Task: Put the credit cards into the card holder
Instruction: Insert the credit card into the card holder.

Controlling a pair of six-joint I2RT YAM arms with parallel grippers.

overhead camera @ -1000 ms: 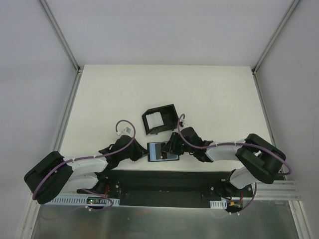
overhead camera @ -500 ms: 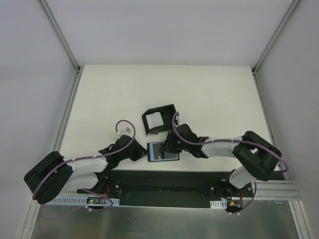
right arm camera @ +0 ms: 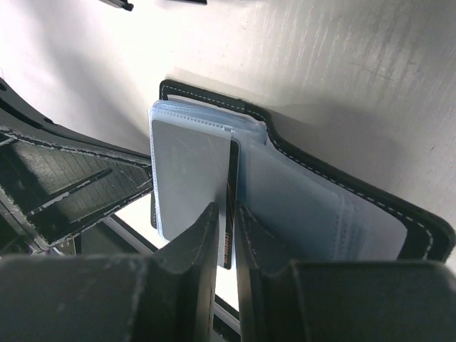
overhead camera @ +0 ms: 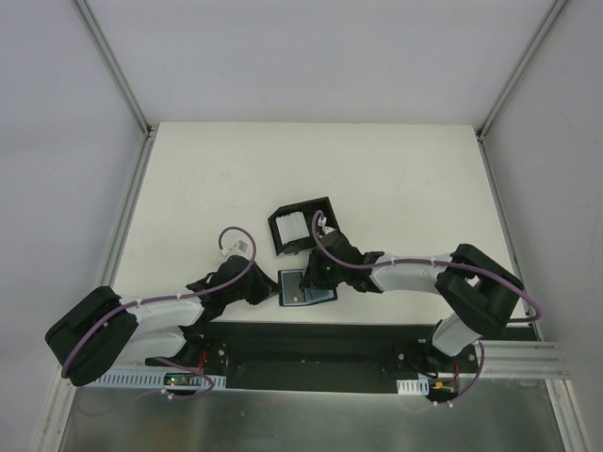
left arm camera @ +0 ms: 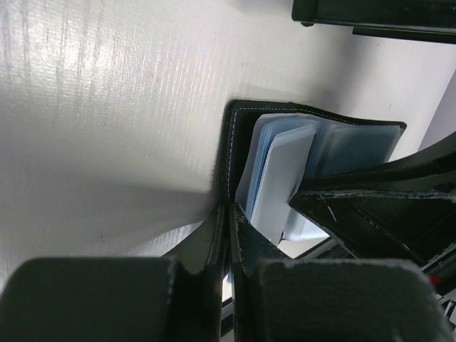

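Insertion is the step in hand: the wallet (overhead camera: pixel 303 287) lies open on the table (overhead camera: pixel 396 179), bluish sleeves up, and one pale card (right arm camera: pixel 189 171) sits part-way into a clear sleeve, with its right edge sticking out towards the wallet's middle. More cards (overhead camera: pixel 293 226) show as a whitish patch in the box (overhead camera: pixel 325 209) just behind the wallet.

By my reading, the next move is a short, straight push along the sleeve until the card is flush. The wallet must stay pinned flat, and the card must not skew, or it could catch on the sleeve mouth or drag the leaf up. After that the claw can let go and reach behind the wallet for another card.

Right claw (right arm camera: pixel 226 214) is above the wallet's middle. Its fingers are drawn nearly together, and only a thin dark strip along the card's right edge shows between them, so it appears to be pinching the card.

Left claw (left arm camera: pixel 228 214) is clenched tight on the wallet's left cover about midway along its left edge, holding it against the table.
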